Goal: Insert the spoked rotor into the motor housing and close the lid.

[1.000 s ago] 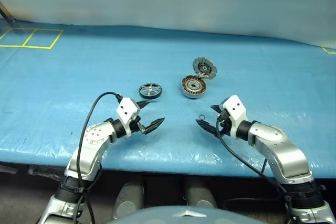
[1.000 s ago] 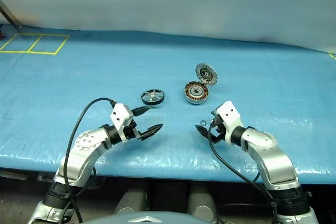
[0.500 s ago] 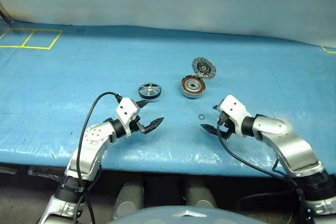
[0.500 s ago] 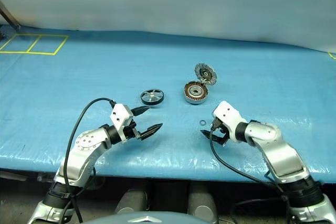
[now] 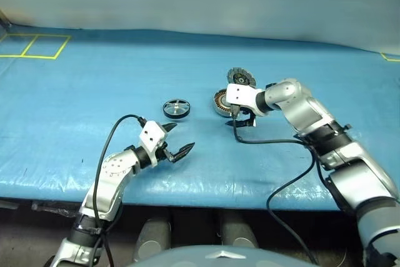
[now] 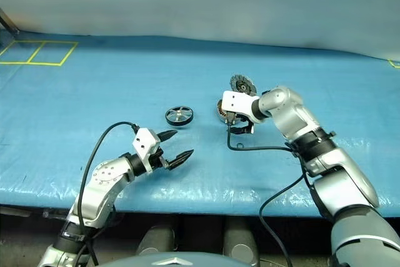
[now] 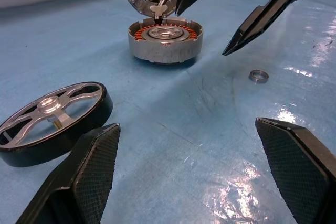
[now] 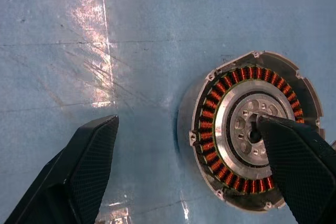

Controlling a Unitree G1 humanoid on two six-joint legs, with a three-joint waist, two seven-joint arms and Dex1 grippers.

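Observation:
The spoked rotor (image 5: 177, 108) lies flat on the blue table, dark rim with silver spokes, also close in the left wrist view (image 7: 52, 116). To its right sits the motor housing (image 8: 252, 129) with copper windings around a silver hub. Its lid (image 5: 240, 78) stands tilted open at the far edge, segmented face toward me. My right gripper (image 5: 240, 120) hangs open just above the housing's near side, pointing down, one finger (image 8: 299, 166) over the hub. My left gripper (image 5: 181, 137) stands open near the front, short of the rotor, empty.
A small metal ring (image 7: 258, 75) lies on the table near the housing. The right arm's black cable (image 5: 269, 142) trails across the blue cover. Yellow tape squares (image 5: 31, 45) mark the far left. The table's front edge (image 5: 206, 189) runs below both arms.
My right arm has swung forward and left from the front edge to above the housing, its wrist rolling so the gripper points down. The left gripper has stayed put.

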